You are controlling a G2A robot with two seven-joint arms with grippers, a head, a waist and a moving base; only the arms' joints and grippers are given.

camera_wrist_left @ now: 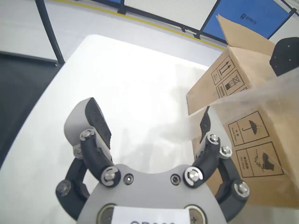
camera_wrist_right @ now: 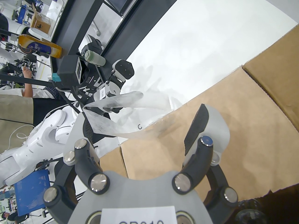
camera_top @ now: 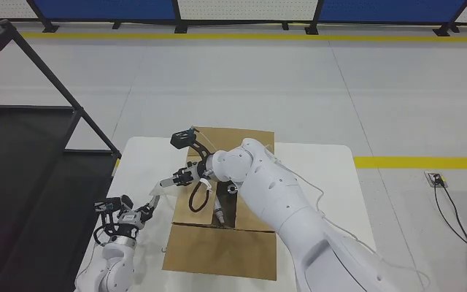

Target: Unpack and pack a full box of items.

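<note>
Limp clear bag hangs between box and left edge of the surface. It looks light and slippery, so pinch bunched film. Both gape wide: left pincer, right pincer.

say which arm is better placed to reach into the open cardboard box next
Right, likely: right claw is open at the rim of the brown cardboard box, arm across it; left claw sits outside.

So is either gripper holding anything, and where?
Nothing clamped: left gripper and right gripper stand open; a clear plastic film lies against one finger of each.
</note>
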